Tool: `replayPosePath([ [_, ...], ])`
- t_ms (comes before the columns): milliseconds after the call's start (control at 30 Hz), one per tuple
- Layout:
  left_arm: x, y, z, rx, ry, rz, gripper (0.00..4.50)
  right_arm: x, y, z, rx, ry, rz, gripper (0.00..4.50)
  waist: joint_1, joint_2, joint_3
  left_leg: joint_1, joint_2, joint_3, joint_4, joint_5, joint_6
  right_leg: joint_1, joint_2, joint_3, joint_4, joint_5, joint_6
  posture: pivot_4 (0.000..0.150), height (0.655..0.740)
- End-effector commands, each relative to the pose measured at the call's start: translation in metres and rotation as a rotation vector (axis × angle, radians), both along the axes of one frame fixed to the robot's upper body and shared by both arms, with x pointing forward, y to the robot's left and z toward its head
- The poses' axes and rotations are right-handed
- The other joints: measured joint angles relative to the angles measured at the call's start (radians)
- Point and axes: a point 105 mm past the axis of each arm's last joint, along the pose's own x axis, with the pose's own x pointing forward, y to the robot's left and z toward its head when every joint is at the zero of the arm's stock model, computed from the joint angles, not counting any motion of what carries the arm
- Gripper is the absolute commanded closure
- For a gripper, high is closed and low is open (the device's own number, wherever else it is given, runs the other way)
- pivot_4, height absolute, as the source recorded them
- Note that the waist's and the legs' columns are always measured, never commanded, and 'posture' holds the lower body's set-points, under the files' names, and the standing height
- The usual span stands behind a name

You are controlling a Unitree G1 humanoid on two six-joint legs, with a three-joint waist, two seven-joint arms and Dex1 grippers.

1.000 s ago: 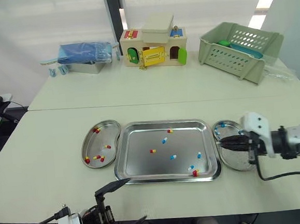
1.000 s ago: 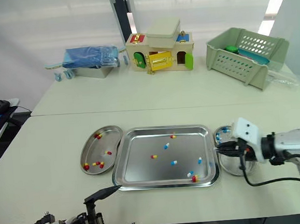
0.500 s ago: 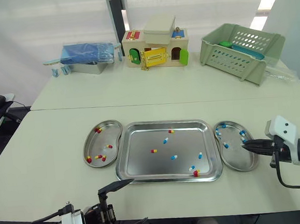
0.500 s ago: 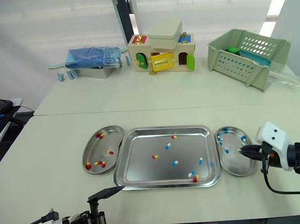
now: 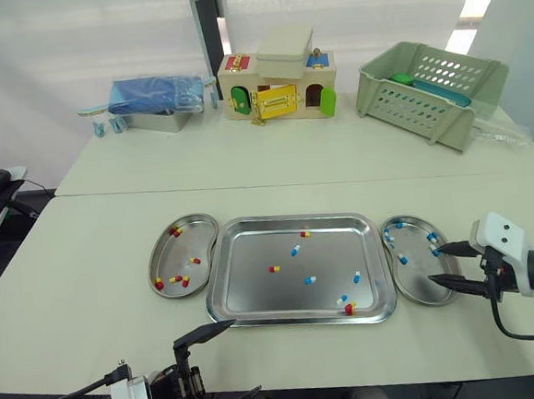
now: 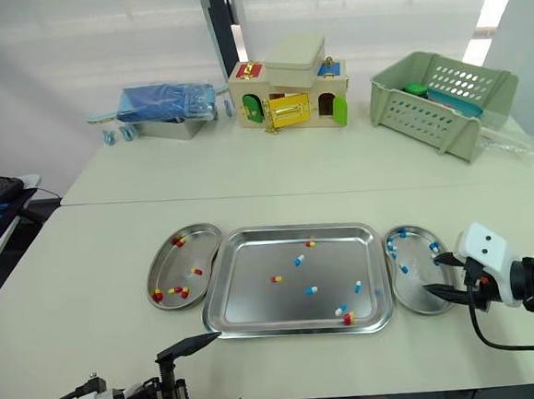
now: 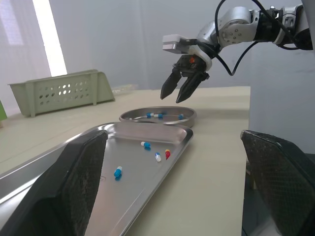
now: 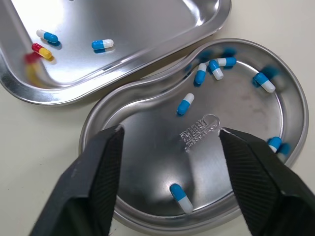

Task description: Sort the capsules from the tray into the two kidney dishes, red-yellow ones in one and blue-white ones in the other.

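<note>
A steel tray point(image 5: 256, 291) in the middle of the table holds several loose capsules, blue-white ones point(image 5: 308, 279) and red-yellow ones point(image 5: 272, 268). The left kidney dish point(image 5: 167, 263) holds several red-yellow capsules point(image 5: 174, 281). The right kidney dish point(image 8: 236, 113) holds several blue-white capsules point(image 8: 185, 104). My right gripper point(image 5: 436, 267) hovers open over that dish's near right part with nothing between its fingers; one blue-white capsule point(image 8: 178, 196) lies under it. My left gripper point(image 5: 220, 365) stands open and empty low at the table's front edge, in front of the tray.
At the back of the table stand a green plastic basket point(image 5: 429, 80), a wooden toy house point(image 5: 276, 85) and a metal box with a blue bag point(image 5: 153, 98). Bare tabletop lies left of the left dish and in front of the tray.
My right gripper drew back to the right from the dish's tray side, then its fingers opened over the right dish. The left gripper has not moved.
</note>
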Motion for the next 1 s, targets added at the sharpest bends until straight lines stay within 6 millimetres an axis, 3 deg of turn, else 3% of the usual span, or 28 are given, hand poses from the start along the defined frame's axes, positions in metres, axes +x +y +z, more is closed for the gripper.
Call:
replayPosePath([
  [33,0.016,0.020,0.009,0.040,-0.001,0.136,0.00,0.001,-0.010,0.027,0.070,-0.075,0.012,0.03,0.000,0.000,0.000,0.000,0.000,0.000,0.000,0.000,0.000,0.000,0.000,0.000,0.000,0.000,0.000,0.150,0.7400],
  [267,0.035,0.088,0.049,0.200,0.086,0.458,0.00,0.010,-0.064,0.031,0.061,-0.060,-0.061,0.03,-0.003,-0.003,0.002,0.001,0.000,0.000,-0.001,0.000,0.000,0.001,0.000,0.000,-0.001,0.000,0.000,0.150,0.7400],
  [367,0.038,0.119,0.058,0.280,0.158,0.565,0.00,0.013,-0.075,0.031,0.045,-0.055,-0.082,0.03,-0.003,-0.002,0.002,0.002,0.000,0.000,-0.001,0.000,0.000,0.001,0.000,0.000,-0.001,0.000,0.000,0.150,0.7400],
  [433,0.041,0.152,0.063,0.310,0.245,0.671,0.00,0.011,-0.085,0.024,0.024,-0.026,-0.099,0.03,-0.003,-0.002,0.003,0.002,0.000,0.000,-0.001,0.000,0.000,0.001,0.000,0.000,0.000,0.000,0.000,0.150,0.7400],
  [600,0.056,0.205,0.085,0.404,0.295,0.814,0.00,0.010,-0.098,0.012,-0.017,0.017,-0.120,0.03,-0.008,-0.001,0.003,0.002,0.000,0.000,-0.001,0.000,0.000,0.000,0.000,0.000,0.001,0.000,0.000,0.150,0.7400],
  [767,0.070,0.230,0.088,0.519,0.379,0.875,0.00,0.007,-0.101,0.003,-0.031,0.050,-0.114,0.03,-0.016,0.001,0.004,0.002,0.000,0.001,-0.002,0.000,0.000,-0.001,0.000,0.001,0.001,-0.001,0.000,0.150,0.7400],
  [1000,0.077,0.237,0.083,0.570,0.428,0.878,0.00,0.003,-0.103,0.003,-0.034,0.056,-0.116,0.03,-0.027,0.003,0.006,0.002,0.001,0.001,-0.003,0.000,0.000,-0.002,0.000,0.001,0.002,-0.001,-0.001,0.150,0.7400],
])
